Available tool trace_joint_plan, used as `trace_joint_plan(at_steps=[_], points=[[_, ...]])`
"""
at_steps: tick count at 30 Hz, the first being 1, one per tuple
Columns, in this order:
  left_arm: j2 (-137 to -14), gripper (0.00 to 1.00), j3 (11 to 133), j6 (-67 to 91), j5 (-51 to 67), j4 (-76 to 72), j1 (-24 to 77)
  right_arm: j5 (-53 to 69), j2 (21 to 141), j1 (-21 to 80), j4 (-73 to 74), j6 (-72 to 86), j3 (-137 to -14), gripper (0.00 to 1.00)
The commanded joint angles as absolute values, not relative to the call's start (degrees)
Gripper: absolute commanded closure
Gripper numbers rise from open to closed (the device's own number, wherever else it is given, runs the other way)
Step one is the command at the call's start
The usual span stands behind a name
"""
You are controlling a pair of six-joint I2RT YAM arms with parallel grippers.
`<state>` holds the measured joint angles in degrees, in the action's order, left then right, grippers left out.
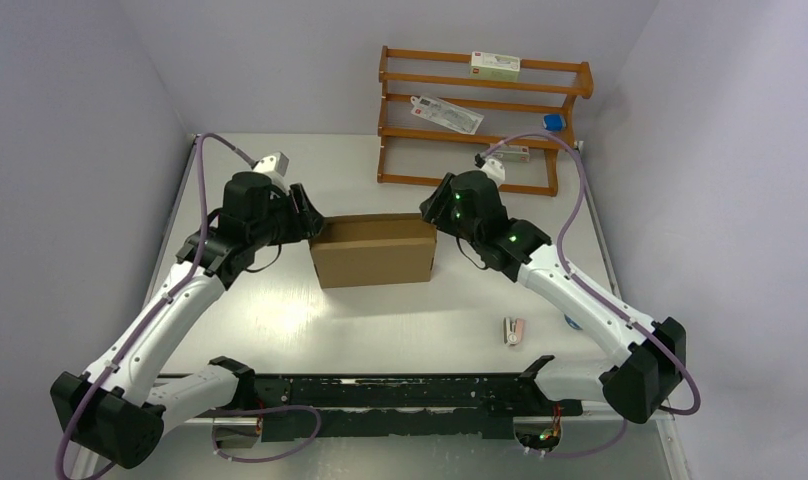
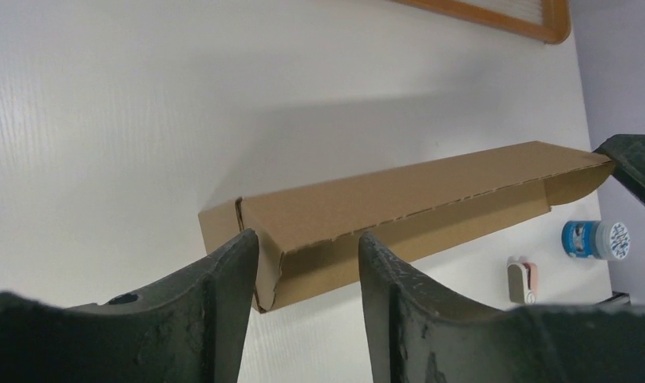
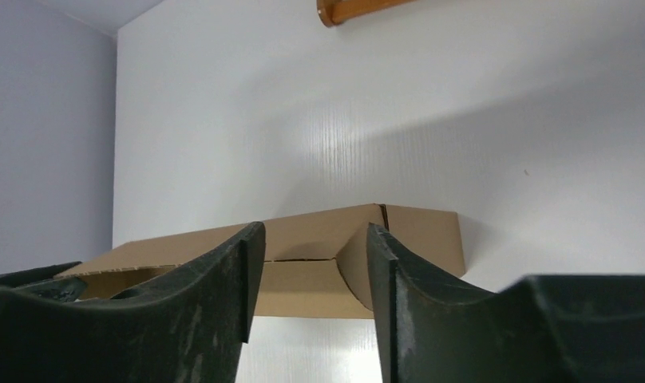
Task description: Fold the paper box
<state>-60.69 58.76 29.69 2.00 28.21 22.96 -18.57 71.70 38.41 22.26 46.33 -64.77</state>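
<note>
The paper box (image 1: 375, 250) is plain brown cardboard and stands folded on the table between my two arms. My left gripper (image 1: 308, 225) is at its left end, near the top edge. In the left wrist view the box (image 2: 399, 199) runs away from my left gripper (image 2: 307, 243), whose jaws stand apart round the near corner. My right gripper (image 1: 435, 212) is at the box's right end. The right wrist view shows the box (image 3: 303, 263) just beyond my right gripper (image 3: 315, 235), jaws apart, a rounded end flap (image 3: 351, 267) against the right finger.
A wooden rack (image 1: 480, 120) holding a small carton and packets stands behind the box. A small white-pink item (image 1: 514, 330) and a small blue jar with a white lid (image 2: 595, 239) lie on the table to the right, near the right arm.
</note>
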Motion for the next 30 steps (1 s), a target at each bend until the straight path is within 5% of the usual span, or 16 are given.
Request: trace_joint_plan(at_steps=[1,12,17,30], points=[[-60.59,0.49,55.88,31.63,5.49,25.82,22.59,-16.46,70.88,38.07,20.58,48.91,-61.67,0.5],[-59.94,0.74,50.16,34.03,11.12,21.63,22.65,-11.92,67.92,38.65,13.46,45.31,-51.58,0.65],[-58.0,0.77,45.36,32.02,11.0,18.15,22.68,-12.5,65.73,38.97,8.97,43.18,-46.17,0.69],[-50.67,0.32,50.88,31.22,7.04,23.61,22.59,-16.08,64.55,38.98,7.68,39.85,-46.3,0.69]])
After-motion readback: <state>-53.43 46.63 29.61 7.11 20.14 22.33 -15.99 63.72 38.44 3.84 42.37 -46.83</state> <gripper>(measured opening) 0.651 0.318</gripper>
